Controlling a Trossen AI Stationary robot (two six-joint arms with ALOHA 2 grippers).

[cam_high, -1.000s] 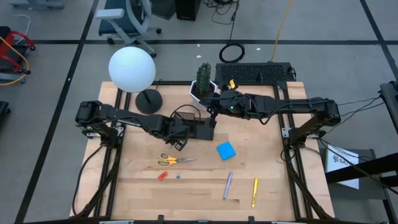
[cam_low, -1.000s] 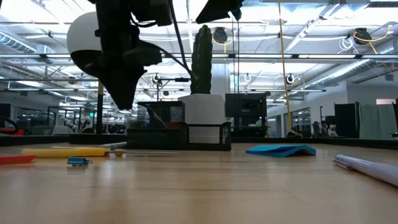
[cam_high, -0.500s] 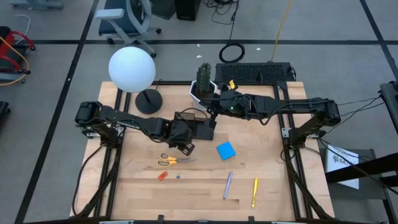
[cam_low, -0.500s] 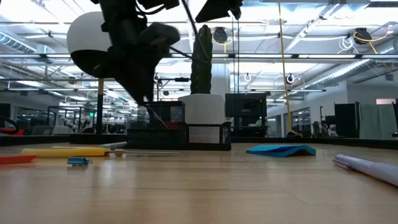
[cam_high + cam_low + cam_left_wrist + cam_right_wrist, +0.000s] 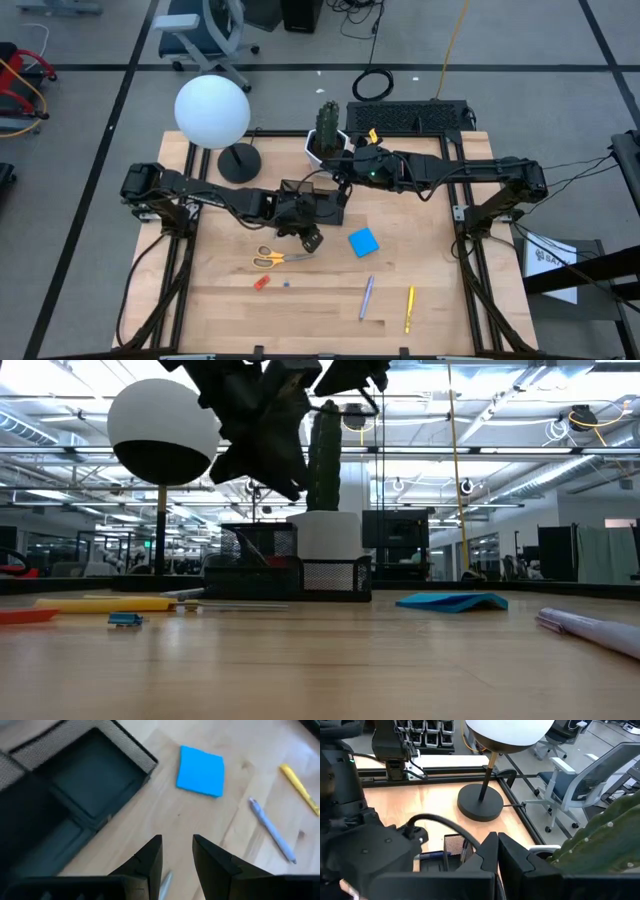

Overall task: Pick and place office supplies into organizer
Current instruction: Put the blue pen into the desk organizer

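Note:
The black mesh organizer [image 5: 318,206] [image 5: 75,785] stands mid-table. My left gripper [image 5: 313,238] [image 5: 177,847] hovers above its near edge, slanting down, open, with nothing between its fingers. Beyond it a blue sticky-note pad [image 5: 364,241] [image 5: 201,764] lies flat on the wood. A purple pen [image 5: 367,296] [image 5: 272,830] and a yellow pen [image 5: 409,308] [image 5: 300,787] lie farther toward the near edge. The yellow-handled scissors [image 5: 275,258] and a red-orange piece [image 5: 261,283] lie at the near left. My right gripper [image 5: 342,172] [image 5: 495,847] hangs shut, high above the organizer's far side.
A lamp with a white globe [image 5: 212,112] and a round black base [image 5: 240,163] stands at the far left. A cactus in a white pot [image 5: 327,140] stands behind the organizer, and a black keyboard [image 5: 410,117] lies at the far edge. Bare wood lies along the near edge.
My left gripper has swung from the organizer's near left corner toward the table's right edge and risen a little. It has tipped from pointing steeply down to a slant. The gap between its fingers is unchanged.

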